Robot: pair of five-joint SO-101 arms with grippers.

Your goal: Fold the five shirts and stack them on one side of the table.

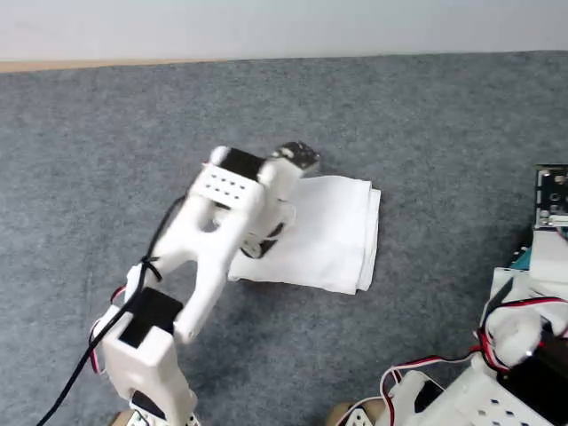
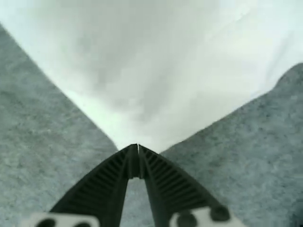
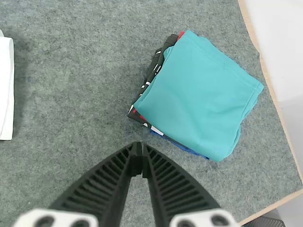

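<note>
While the folded white shirt [image 1: 328,235] lies mid-counter, the left hand [image 2: 137,149] meets its corner.
That hand's jaws are closed tip to tip right at the cloth's corner, likely to nudge or drag the bundle toward the pile; whether any fabric is pinched cannot be told. The right hand [image 3: 137,146], also closed and holding nothing, hovers over the grey counter [image 3: 71,47] beside the stack of folded shirts [image 3: 199,99], teal on top, near the counter's edge, probably parked to leave the path free.
</note>
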